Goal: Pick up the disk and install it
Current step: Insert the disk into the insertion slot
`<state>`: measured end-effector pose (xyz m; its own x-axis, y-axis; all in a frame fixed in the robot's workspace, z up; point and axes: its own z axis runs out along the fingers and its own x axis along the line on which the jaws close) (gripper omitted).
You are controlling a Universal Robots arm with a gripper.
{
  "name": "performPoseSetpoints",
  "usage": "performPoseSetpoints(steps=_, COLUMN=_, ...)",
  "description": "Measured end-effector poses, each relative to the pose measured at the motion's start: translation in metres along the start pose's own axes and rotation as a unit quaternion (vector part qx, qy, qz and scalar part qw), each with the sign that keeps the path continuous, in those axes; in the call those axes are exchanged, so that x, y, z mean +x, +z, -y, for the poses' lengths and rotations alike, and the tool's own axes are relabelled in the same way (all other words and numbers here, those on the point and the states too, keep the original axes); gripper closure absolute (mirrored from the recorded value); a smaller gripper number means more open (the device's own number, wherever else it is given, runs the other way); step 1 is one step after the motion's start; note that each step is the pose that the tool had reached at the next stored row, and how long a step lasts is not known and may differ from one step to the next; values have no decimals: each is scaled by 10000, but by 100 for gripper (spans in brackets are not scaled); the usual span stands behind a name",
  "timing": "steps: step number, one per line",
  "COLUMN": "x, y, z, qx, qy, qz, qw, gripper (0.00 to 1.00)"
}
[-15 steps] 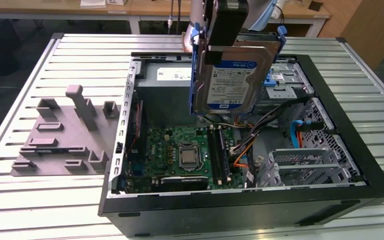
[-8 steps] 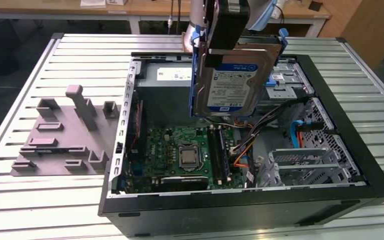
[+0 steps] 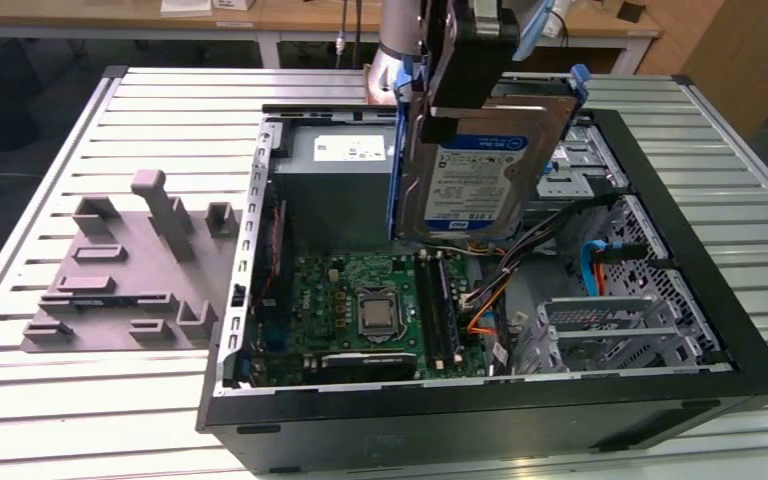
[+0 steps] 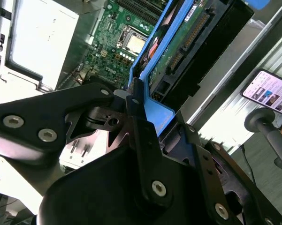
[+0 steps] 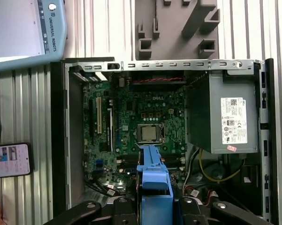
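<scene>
The disk [image 3: 475,170], a silver hard drive with a white-and-blue label in a blue plastic bracket, hangs upright over the open computer case [image 3: 704,300], above its back half. My gripper [image 3: 462,105] is shut on the disk's upper end. The second wrist view has the black fingers [image 4: 133,105] clamped on the blue bracket [image 4: 155,110], with the drive's green board and connector [image 4: 187,42] showing at its upper end. In the first wrist view the bracket [image 5: 152,180] sticks out from the gripper [image 5: 152,208] over the motherboard [image 5: 141,126].
Inside the case are a grey power-supply box [image 3: 337,165], the motherboard [image 3: 371,310], loose cables [image 3: 491,320] and silver drive cages [image 3: 624,330]. A grey fixture [image 3: 124,270] lies on the slatted table at the exterior view's left. A phone [image 5: 9,160] lies beside the case.
</scene>
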<state>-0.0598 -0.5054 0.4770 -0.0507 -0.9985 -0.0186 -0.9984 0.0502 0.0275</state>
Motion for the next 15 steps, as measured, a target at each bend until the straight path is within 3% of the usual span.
performPoseSetpoints(steps=5, x=117, y=12, z=7, qx=0, qy=-2, qz=0, qw=10000, gripper=64)
performPoseSetpoints(steps=11, x=132, y=53, z=59, qx=-1, qy=-90, qz=-3, qw=10000, gripper=64)
performPoseSetpoints(steps=15, x=206, y=76, z=64, qx=-1, qy=-97, qz=-3, qw=10000, gripper=64)
